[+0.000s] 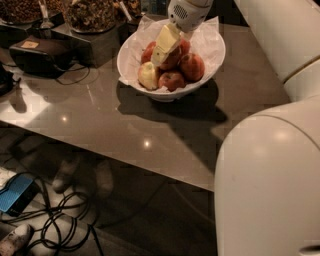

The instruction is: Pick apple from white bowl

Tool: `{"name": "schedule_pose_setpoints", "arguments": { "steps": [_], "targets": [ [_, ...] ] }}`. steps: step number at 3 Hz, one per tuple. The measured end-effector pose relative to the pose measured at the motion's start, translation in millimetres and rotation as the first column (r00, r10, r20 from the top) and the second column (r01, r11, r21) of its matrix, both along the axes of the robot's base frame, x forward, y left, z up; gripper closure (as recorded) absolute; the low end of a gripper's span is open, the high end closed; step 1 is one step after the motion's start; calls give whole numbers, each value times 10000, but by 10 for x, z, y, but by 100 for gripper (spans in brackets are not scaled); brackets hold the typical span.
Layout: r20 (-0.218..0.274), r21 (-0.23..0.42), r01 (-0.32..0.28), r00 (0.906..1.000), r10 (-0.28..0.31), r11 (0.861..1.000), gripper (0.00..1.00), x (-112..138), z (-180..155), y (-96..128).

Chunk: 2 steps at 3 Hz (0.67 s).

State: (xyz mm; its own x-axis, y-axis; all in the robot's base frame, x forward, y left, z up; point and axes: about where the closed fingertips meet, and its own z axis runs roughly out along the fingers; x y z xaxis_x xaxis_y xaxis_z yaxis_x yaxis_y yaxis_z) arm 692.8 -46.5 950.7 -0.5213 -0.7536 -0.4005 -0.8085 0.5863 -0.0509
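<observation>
The white bowl (212, 47), lined with crinkled white paper, stands on the grey table near its far edge. It holds several apples. A pale yellow-green one (148, 75) lies at the front left and darker red ones (193, 66) to the right. My gripper (164, 45), cream-coloured under a white wrist, reaches down towards the bowl from above. Its tip is still above a red apple (172, 59) in the middle of the heap and partly covers it. No apple is lifted out of the bowl.
A black box (42, 55) with a cable and dark containers of nuts or snacks (92, 15) stand at the table's far left. My white arm and body (270, 175) fill the right side. Cables and a blue object (17, 192) lie on the floor below the table's front edge.
</observation>
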Motion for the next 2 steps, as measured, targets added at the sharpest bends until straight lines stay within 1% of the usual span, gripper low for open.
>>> {"name": "schedule_pose_setpoints", "arguments": {
  "steps": [2],
  "targets": [
    [-428,-165,-27,9991,20,9999,15,62,-216,63]
  ]
}}
